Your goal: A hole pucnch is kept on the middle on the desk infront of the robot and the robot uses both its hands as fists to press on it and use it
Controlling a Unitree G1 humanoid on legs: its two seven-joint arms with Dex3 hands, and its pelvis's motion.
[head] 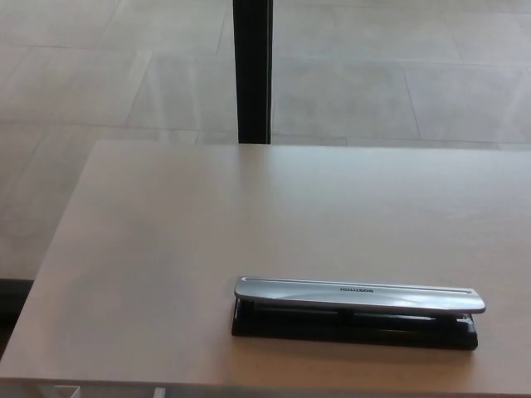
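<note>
Near the counter's [149,249] front edge lies the punch [357,311], lever up, untouched. Neither hand shows, so their fingers can't be judged. Risk: fists landing off-centre could tip or skid it off that edge.

Open desk [166,249] all around the hole punch [357,311], only obstacle near its front edge.

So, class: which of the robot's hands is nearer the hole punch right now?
Neither can be named: no left or right hand shows in the head view. The hole punch lies alone near the desk's front edge.
</note>
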